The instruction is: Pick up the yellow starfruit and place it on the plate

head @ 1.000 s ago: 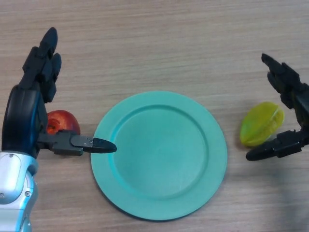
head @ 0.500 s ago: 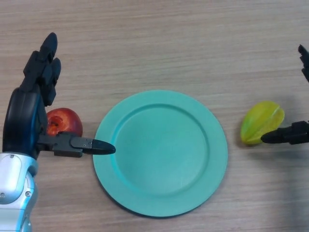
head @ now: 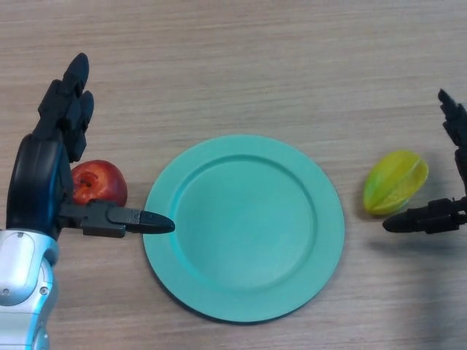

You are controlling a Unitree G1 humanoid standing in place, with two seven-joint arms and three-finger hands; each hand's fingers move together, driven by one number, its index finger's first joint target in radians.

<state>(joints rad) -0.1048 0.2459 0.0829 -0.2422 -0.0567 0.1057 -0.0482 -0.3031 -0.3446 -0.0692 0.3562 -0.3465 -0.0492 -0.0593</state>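
While it lies on the wooden table (head: 241,65) right of the round teal plate (head: 244,227), the ridged, yellow-green starfruit (head: 395,181) sits untouched between the right hand's (head: 446,175) spread fingers and thumb; the left hand (head: 51,171) is open too.

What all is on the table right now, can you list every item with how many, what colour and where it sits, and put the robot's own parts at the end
plate: one, teal green, middle of the table, nothing on it.
starfruit: one, yellow-green, on the table to the right of the plate, apart from it.
apple: one, red, left of the plate, partly hidden behind the left hand.
table: one, light wood grain, under everything.
left hand: one, black, at the left beside the apple, fingers straight, thumb pointing at the plate's rim.
right hand: one, black, at the right edge, open around the starfruit's far side, not gripping it.
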